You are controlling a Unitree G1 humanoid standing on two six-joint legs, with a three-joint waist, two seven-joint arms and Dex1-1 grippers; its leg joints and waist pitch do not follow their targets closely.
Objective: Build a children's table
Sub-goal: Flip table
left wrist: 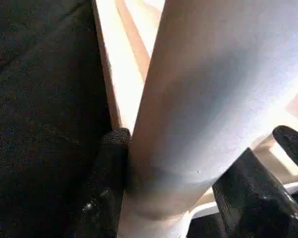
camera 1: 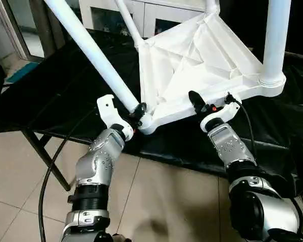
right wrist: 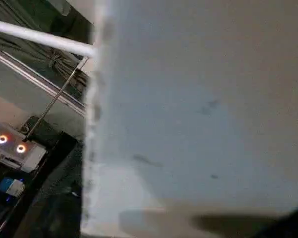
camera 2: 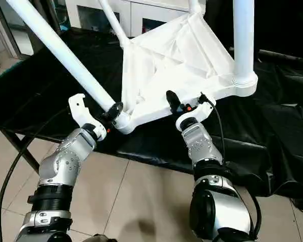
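Looking like an indoor lab or test room: beige tiled floor (camera 1: 156, 201) running under a folding metal-legged table (camera 1: 38, 146) wearing a black cloth (camera 2: 272, 131), white glass-doored cabinet (camera 1: 141, 15) sitting beyond the jaws, electronics box (right wrist: 12, 148) glowing with lit indicators.

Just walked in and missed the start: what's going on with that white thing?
A humanoid robot is building a children's table. The tabletop lies underside up on a black-covered bench. The left claw grips a slanting leg at the near corner socket. The right claw is at the tabletop's near edge. Another leg stands upright.
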